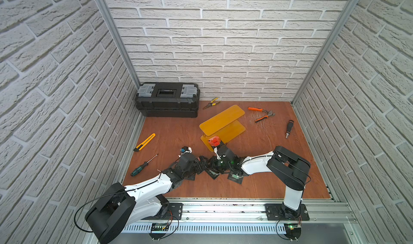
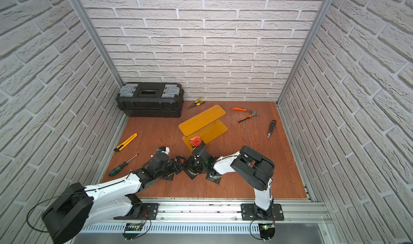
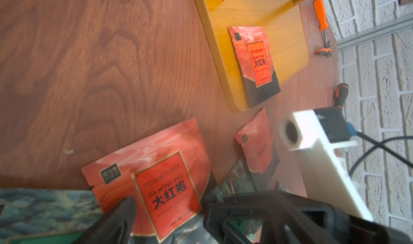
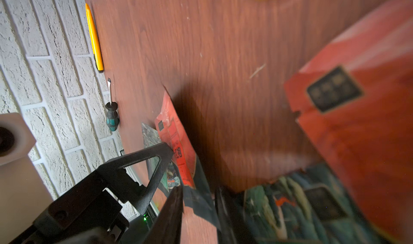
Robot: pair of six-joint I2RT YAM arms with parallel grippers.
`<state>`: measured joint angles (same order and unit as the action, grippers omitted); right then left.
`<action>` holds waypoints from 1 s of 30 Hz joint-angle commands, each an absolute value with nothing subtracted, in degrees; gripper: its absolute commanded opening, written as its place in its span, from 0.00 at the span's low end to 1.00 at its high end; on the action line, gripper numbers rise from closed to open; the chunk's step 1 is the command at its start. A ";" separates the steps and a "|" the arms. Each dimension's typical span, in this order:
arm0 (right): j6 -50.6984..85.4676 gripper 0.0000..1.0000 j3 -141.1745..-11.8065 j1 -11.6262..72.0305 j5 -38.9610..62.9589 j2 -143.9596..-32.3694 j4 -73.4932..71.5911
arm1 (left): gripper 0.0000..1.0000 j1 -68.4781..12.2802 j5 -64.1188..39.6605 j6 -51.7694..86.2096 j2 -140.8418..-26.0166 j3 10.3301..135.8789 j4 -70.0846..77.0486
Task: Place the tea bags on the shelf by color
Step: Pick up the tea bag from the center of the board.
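the amber shelf (image 1: 221, 117) stands near the middle of the wooden table (image 1: 174, 129). one red tea bag (image 1: 214, 140) lies flat on its lower plate, at the corner nearest the arms, with its black end reaching the plate's edge. both arms meet low over a heap of sachets in front of the shelf. the left gripper (image 3: 169, 203) is spread wide, its fingers straddling a second red tea bag (image 3: 156, 164), beside the green tea bags (image 3: 44, 209). the right gripper (image 4: 175, 170) has its jaws drawn narrow about the same red tea bag (image 4: 172, 124), which stands tilted on its edge. the blur there hides whether the bag is truly pinched, so i cannot tell. a black toolbox (image 1: 167, 100) sits in the far left corner. a yellow utility knife (image 1: 145, 142) lies near the table's left edge.
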<state>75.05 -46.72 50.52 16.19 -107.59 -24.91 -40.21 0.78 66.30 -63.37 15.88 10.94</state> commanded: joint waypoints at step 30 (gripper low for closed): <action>72.76 0.06 -46.76 50.88 13.85 -106.51 -30.66 | 0.98 -40.43 1.94 66.43 -60.91 15.36 7.24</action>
<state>74.32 -47.24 50.52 14.59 -108.44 -27.68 -40.21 0.97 66.67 -62.35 15.88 9.58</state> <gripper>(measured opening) 0.065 0.984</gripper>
